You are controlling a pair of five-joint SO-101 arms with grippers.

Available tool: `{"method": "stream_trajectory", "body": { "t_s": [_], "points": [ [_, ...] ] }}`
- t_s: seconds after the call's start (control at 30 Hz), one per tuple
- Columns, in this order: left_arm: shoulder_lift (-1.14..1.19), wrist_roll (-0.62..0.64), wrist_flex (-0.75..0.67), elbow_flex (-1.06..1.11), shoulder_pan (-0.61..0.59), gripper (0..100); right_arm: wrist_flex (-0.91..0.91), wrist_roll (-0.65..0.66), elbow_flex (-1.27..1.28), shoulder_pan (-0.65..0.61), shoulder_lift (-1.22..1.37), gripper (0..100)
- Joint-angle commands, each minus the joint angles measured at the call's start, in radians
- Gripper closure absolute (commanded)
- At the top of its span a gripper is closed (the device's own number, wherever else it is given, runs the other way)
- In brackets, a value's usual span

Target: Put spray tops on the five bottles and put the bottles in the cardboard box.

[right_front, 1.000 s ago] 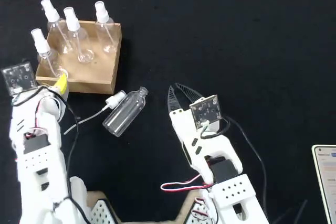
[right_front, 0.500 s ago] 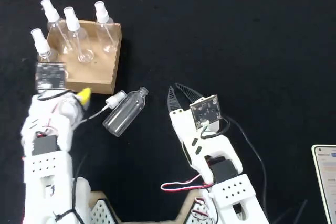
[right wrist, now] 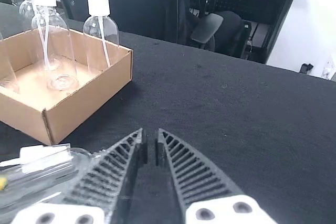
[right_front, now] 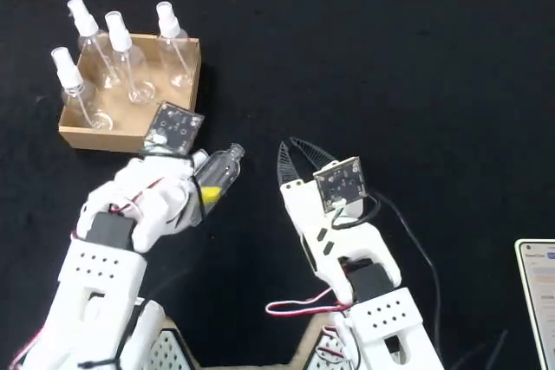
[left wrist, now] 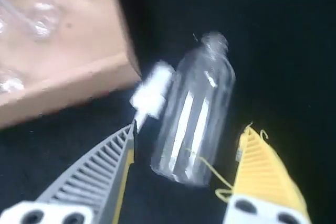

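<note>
**Left pincer straddles the lying bottle**

High view: 4 capped bottles [right_front: 130,71] stand in the cardboard box [right_front: 130,139]. A 5th bottle [right_front: 224,171] lies on the table just beside the box, partly under the left gripper [right_front: 205,193].

Left wrist view: the left gripper's fingers are spread wide on either side of this bottle, not clamping it. A loose spray top [left wrist: 152,90] lies against the bottle.

Right wrist view: the right gripper [right wrist: 149,132] has its fingers almost together, holding nothing.

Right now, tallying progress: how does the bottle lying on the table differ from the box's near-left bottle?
The lying bottle rests on its side outside the cardboard box; the corner bottle stands upright inside it. The lying bottle's neck is bare, its spray top loose beside it; the corner bottle wears one. Both are clear.
</note>
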Motion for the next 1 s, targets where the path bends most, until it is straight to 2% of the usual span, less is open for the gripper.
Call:
{"method": "stream_trajectory", "body": {
  "t_s": [0.0,0.17,0.4,0.67,0.73,0.83,0.97],
  "points": [
    [0.147,-0.006,0.104,-0.185,0.035,70,-0.029,0.009,-0.01,0.06,0.004,96.2],
    [0.416,-0.008,0.13,-0.349,0.038,70,-0.038,0.009,-0.016,0.12,0.004,96.2],
    [0.718,-0.061,0.127,-0.507,0.041,70,-0.038,0.009,-0.013,0.12,0.004,96.2],
    [0.895,-0.084,0.126,-0.521,0.044,70,-0.038,0.009,-0.013,0.12,0.004,96.2],
    [0.898,-0.084,0.126,-0.521,0.047,73,-0.038,0.009,-0.013,0.12,0.004,96.2],
    [0.898,-0.084,0.14,-0.513,0.076,82,-0.038,0.009,-0.013,0.12,0.004,96.2],
    [0.898,-0.086,0.242,-0.498,0.139,90,-0.038,0.009,-0.013,0.12,0.004,96.2]
  ]
}}
